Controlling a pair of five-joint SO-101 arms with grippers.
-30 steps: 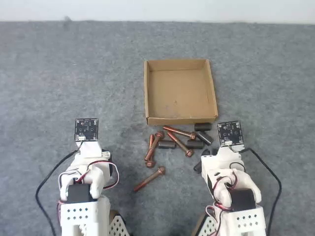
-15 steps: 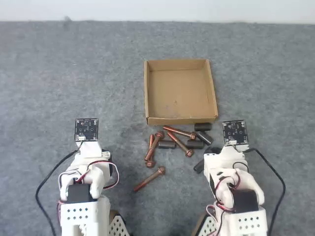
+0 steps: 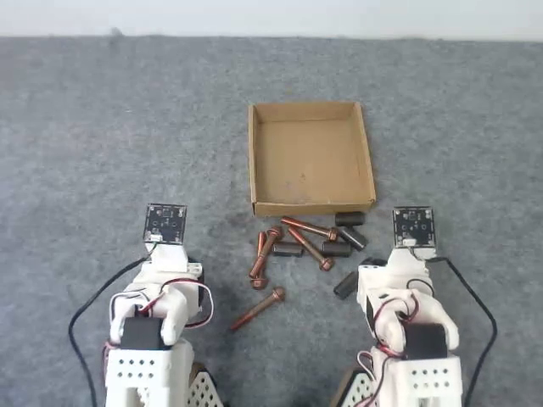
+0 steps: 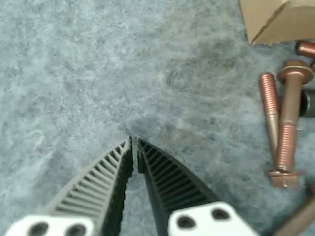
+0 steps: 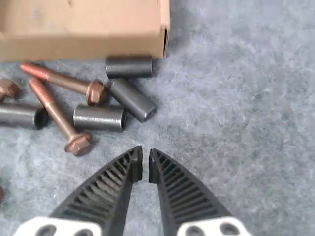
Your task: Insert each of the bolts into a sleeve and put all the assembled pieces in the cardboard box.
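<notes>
The cardboard box (image 3: 310,157) lies open and empty at the middle of the table. Just in front of it lie several copper bolts (image 3: 307,228) and dark sleeves (image 3: 349,218), some touching each other; one bolt (image 3: 257,309) lies nearer the arms. My left gripper (image 4: 134,142) is shut over bare carpet, with two bolts (image 4: 288,123) lying side by side off to one side of it. My right gripper (image 5: 145,158) is shut with nothing in it, a short way from three sleeves (image 5: 100,118) and two bolts (image 5: 56,115) by the box wall (image 5: 83,46).
Grey carpet covers the whole table. One sleeve (image 3: 345,284) lies right beside the right arm (image 3: 407,288). The left arm (image 3: 161,288) stands left of the bolt pile. A black cable runs from each arm's base.
Both arms have swung slightly to the right. The right arm's shift has uncovered the sleeve beside it. The bolts, sleeves and box have not moved.
</notes>
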